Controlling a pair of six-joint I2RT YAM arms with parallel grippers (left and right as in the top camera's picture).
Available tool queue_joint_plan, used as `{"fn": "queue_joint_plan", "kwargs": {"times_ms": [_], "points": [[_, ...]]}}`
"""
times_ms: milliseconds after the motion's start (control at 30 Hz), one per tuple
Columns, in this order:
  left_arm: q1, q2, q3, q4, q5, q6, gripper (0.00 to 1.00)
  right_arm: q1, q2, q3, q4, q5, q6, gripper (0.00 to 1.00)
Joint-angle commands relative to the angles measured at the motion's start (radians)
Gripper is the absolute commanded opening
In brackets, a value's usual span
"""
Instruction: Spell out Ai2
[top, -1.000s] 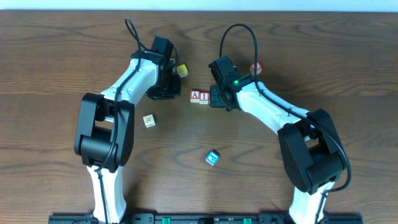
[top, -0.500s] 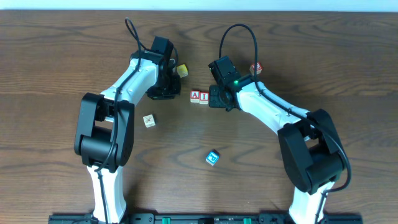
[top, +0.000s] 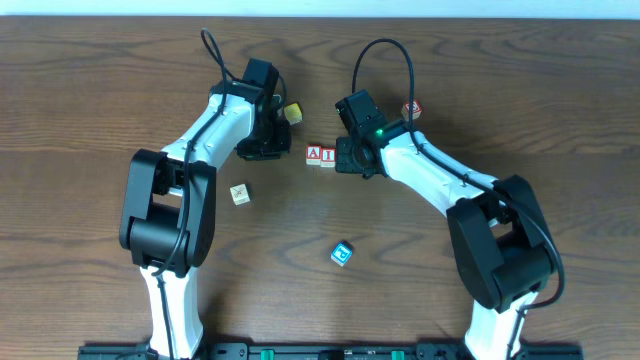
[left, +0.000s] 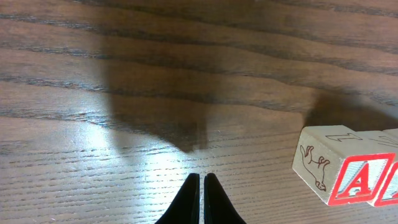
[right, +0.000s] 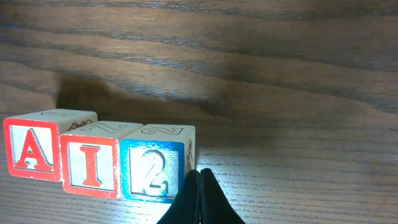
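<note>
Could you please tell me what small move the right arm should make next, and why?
Probably draw the right arm straight back, clear of the row: the A block, I block and 2 block already stand touching, reading Ai2, and its shut, empty jaws sit beside the 2 block.

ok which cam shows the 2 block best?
Right wrist: the 2 block faces the lens, blue numeral clear, touching the I block. Overhead hides it under the right hand. Left wrist catches the A block, not the 2.
</note>
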Motion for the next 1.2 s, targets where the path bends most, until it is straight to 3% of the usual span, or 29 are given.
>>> {"fn": "queue_joint_plan", "kwargs": {"times_ms": [0, 200, 400, 900, 1167], "points": [[0.002, -0.029, -0.008, -0.001, -0.011, 0.0, 0.06, 0.0, -0.014, -0.002, -0.002, -0.002, -0.018, 0.02], [0.002, -0.056, 0.016, -0.056, -0.043, 0.0, 0.06, -0.027, -0.037, -0.002, -0.082, 0.05, -0.05, 0.01], [0.002, -0.235, 0.018, -0.089, -0.063, 0.011, 0.06, -0.054, -0.177, -0.002, -0.177, 0.108, -0.068, 0.01], [-0.156, -0.797, 0.011, -0.28, -0.206, 0.069, 0.06, -0.023, -0.781, -0.002, -0.499, 0.136, -0.101, 0.02], [-0.184, -1.059, -0.204, -0.268, -0.213, 0.075, 0.06, 0.059, -1.069, -0.176, -0.591, 0.232, -0.043, 0.02]]}}
